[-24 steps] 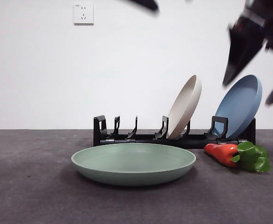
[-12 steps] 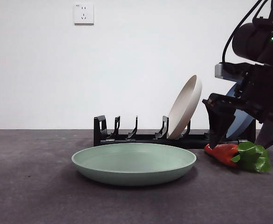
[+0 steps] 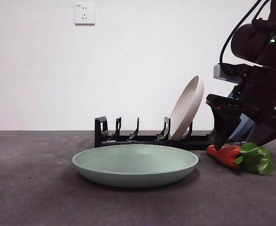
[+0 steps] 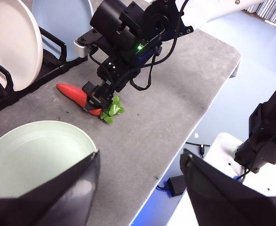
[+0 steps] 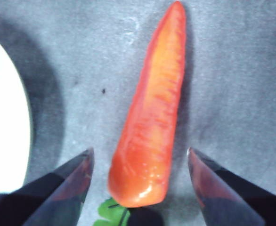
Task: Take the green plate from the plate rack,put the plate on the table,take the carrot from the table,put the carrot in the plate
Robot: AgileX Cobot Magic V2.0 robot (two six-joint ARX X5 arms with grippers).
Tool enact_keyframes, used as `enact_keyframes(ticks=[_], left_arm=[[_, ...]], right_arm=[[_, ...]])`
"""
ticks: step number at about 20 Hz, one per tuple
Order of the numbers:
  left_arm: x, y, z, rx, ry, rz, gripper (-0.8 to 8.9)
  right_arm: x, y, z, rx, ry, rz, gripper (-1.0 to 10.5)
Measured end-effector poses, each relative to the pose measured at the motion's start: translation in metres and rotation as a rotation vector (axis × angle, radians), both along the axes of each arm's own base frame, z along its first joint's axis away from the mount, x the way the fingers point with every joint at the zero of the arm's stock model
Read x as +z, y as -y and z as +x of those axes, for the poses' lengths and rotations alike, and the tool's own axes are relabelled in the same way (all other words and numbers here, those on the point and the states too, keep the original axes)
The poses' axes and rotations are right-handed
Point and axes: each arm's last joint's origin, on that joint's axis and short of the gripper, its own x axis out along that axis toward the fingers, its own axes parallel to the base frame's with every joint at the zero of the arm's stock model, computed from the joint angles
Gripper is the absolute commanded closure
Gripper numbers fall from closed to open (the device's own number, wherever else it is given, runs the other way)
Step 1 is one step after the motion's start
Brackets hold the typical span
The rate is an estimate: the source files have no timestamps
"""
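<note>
Black arm (image 3: 258,70) — looping black cables, green indicator light (image 3: 272,40).

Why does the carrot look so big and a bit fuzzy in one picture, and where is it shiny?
In the right wrist view the camera sits very close, so the carrot fills the frame, slightly soft, with glare near its leafy end. In the front view it looks small and sharp. In the left wrist view, the left gripper is near, dark and blurred.

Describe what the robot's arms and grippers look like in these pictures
The right arm is black and bulky, with looped black cables, a lit green indicator light, a small grey block and a white upper link. The right gripper and left gripper each have two flat, tapered black jaws.
</note>
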Motion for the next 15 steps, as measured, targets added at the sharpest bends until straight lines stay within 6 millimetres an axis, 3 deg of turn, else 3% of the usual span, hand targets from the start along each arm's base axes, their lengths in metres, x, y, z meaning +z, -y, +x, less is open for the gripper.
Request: enact_keyframes(ticks=[4, 9, 12, 15], left_arm=[[0.0, 0.0, 0.0, 0.0, 0.0, 0.0, 5.22], [0.0, 0.0, 0.0, 0.0, 0.0, 0.0, 5.22], [0.0, 0.0, 0.0, 0.0, 0.0, 0.0, 5.22], [0.0, 0.0, 0.0, 0.002, 0.001, 0.0, 5.22]], right_arm=[[-0.001, -0.002, 0.0, -0.008, -0.006, 0.005, 7.0], [-0.016, -0.003, 0.003, -0.014, -0.058, -0.007, 7.0], [-0.017, -0.004, 0.004, -0.014, -0.053, -0.005, 9.2], [-0.016, -0.007, 0.003, -0.006, -0.049, -0.003, 9.6]])
